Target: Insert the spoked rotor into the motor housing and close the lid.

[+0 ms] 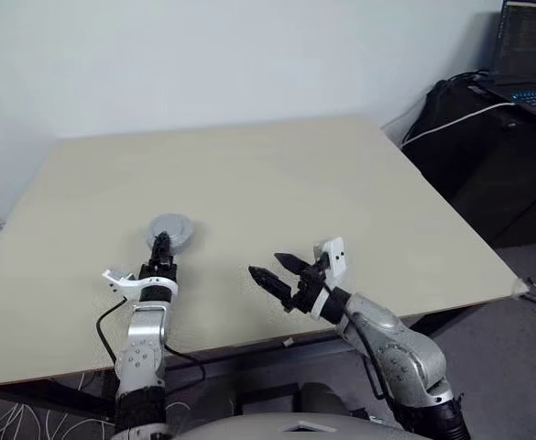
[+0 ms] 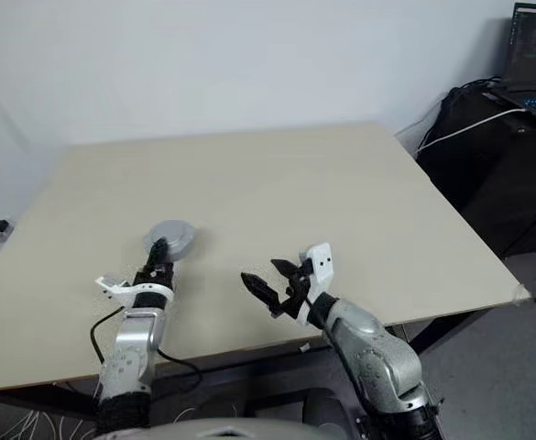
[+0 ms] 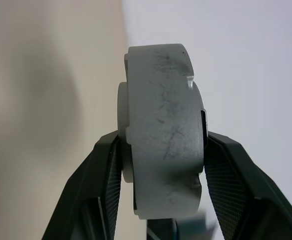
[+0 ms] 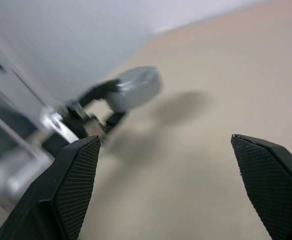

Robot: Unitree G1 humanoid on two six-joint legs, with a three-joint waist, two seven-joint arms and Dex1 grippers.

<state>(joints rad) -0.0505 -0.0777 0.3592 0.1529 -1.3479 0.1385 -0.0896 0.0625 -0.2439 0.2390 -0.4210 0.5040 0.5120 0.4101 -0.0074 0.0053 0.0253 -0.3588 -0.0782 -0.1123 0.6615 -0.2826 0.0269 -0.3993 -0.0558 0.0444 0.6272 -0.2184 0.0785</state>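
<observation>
My left gripper [image 1: 162, 246] is shut on a thick round silver-grey disc, the lid [image 1: 174, 227], alone or closed on the motor housing, and holds it just above the table near the front left. In the left wrist view the disc [image 3: 163, 135] stands edge-on between the two black fingers [image 3: 106, 170]. A thin dark strip shows along one face; I cannot tell whether that is part of the motor housing. The spoked rotor is hidden. My right gripper [image 1: 268, 266] hovers to the right of the left one, open with nothing between its fingers. The right wrist view looks across at the disc [image 4: 136, 87].
The beige table [image 1: 295, 183] runs back to a white wall. A black stand [image 1: 487, 156] with a laptop [image 1: 533, 64] and a white cable [image 1: 451, 124] sits beyond the table's right edge. Loose cables lie on the floor at the left.
</observation>
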